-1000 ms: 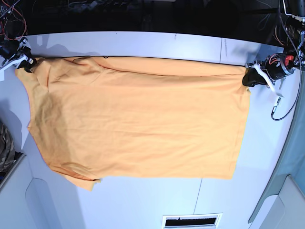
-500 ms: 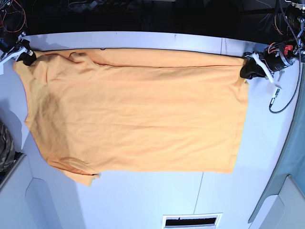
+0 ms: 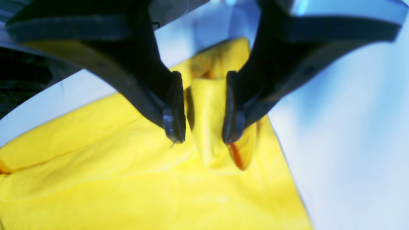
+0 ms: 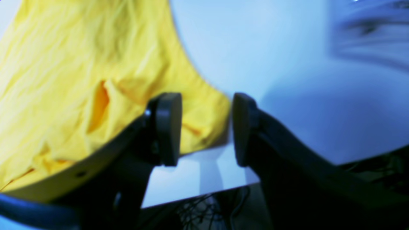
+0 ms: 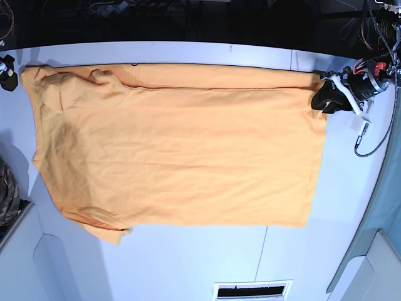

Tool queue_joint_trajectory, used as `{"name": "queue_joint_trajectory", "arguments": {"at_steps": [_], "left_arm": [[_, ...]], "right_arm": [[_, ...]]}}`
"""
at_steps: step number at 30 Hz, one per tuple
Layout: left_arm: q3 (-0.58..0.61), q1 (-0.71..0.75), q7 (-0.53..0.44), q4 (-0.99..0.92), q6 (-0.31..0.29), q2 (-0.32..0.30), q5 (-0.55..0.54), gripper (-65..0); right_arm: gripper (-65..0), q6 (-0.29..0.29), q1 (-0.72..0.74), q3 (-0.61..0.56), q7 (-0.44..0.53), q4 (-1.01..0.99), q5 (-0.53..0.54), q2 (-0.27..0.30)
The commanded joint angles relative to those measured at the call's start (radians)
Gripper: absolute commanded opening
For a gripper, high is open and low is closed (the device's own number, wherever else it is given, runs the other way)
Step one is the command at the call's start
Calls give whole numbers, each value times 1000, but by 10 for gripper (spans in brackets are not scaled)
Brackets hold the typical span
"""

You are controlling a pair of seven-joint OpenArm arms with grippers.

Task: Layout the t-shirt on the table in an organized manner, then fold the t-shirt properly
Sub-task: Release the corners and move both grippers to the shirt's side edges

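Note:
The orange-yellow t-shirt (image 5: 182, 150) lies spread flat on the white table (image 5: 188, 263), plain side up, with sleeves toward the left. My left gripper (image 5: 319, 99) sits at the shirt's far right corner. In the left wrist view the left gripper (image 3: 203, 137) stands slightly open around a raised fold of the shirt (image 3: 127, 179), with a dark gap beside one pad. My right gripper (image 5: 6, 66) is at the far left, just off the shirt's corner. In the right wrist view the right gripper (image 4: 206, 127) is open and empty, and the shirt (image 4: 80, 64) lies beyond it.
A camouflage cloth (image 5: 6, 194) hangs at the left edge. A dark vent slot (image 5: 250, 290) is in the table's front. A loose cable (image 5: 369, 135) hangs by the left arm. The table's far edge (image 4: 198, 191) is right under the right gripper.
The shirt's far edge was pulled toward the back and laid down. My right gripper let go of the left corner and drew away left. My left gripper's jaws have parted.

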Motion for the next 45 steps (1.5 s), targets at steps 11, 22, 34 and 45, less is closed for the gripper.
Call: {"name": "queue_joint_trajectory", "arguments": {"at_steps": [11, 22, 34, 45], "left_arm": [[-8, -8, -18, 100, -9, -19, -18, -361], [-8, -13, 11, 101, -9, -62, -18, -361], [-8, -23, 11, 101, -9, -111, -77, -284], [-5, -200, -13, -13, 8, -79, -43, -284]], "right_arm": [[-389, -35, 261, -48, 89, 8, -113, 72], [-388, -222, 669, -461, 313, -330, -472, 72], [-388, -223, 800, -507, 518, -782, -563, 93], [-388, -86, 778, -507, 542, -815, -555, 63]]}}
